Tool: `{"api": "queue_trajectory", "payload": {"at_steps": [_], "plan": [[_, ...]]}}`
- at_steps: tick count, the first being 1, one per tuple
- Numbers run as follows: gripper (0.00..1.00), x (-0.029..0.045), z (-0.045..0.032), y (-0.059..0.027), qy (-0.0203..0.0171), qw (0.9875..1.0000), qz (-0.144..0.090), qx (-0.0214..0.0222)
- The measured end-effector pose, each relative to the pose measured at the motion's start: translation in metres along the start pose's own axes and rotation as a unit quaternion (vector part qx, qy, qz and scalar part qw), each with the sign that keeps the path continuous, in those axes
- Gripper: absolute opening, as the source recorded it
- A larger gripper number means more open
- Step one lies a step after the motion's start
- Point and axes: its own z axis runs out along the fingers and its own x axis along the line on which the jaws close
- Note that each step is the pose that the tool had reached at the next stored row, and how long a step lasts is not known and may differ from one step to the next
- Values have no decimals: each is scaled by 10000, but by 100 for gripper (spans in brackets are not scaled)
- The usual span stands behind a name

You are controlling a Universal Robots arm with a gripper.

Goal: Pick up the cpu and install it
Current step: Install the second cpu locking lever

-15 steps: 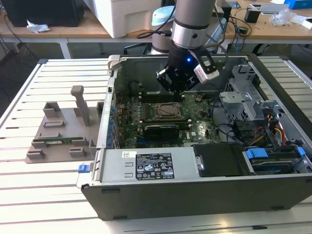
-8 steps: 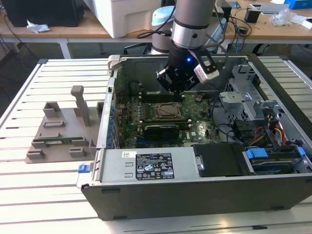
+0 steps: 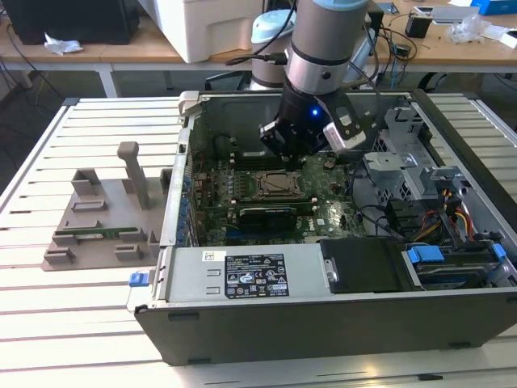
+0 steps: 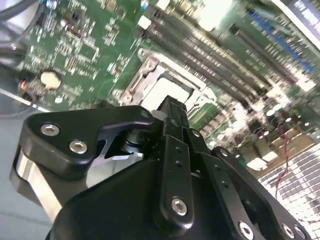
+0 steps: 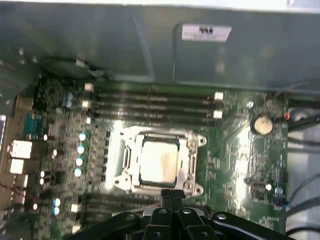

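A pale slatted tabletop [image 3: 73,323] is seen carrying an open computer case [image 3: 323,315], with a grey fixture tray [image 3: 101,218] laid just beside it.

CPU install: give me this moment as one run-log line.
cpu: seated in socket on motherboard | gripper: above socket edge, fingers together, empty | case: open

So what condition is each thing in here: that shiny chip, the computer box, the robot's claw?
cpu: lying flat in the socket, not gripped.
Computer case: side panel off, motherboard exposed.
Gripper: fingers together, empty, above the socket's edge.
Memory stick: lying on the grey holder outside the case.
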Motion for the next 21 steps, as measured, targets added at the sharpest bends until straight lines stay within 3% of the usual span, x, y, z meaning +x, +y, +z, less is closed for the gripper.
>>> {"api": "queue_trajectory", "payload": {"at_steps": [1, 2, 5, 8, 12, 16, 21], "plan": [[11, 8, 3, -64, -6, 10000, -5, -77], [11, 29, 25, -143, -7, 9999, -6, -101], [11, 121, 158, -268, -8, 9999, -7, -102], [11, 169, 232, -279, -7, 9999, -7, -103], [11, 380, 389, -284, -7, 9999, -11, -107], [11, 507, 495, -288, -2, 9999, -45, -114], [11, 571, 567, -272, 6, 9998, -124, -156]]}}
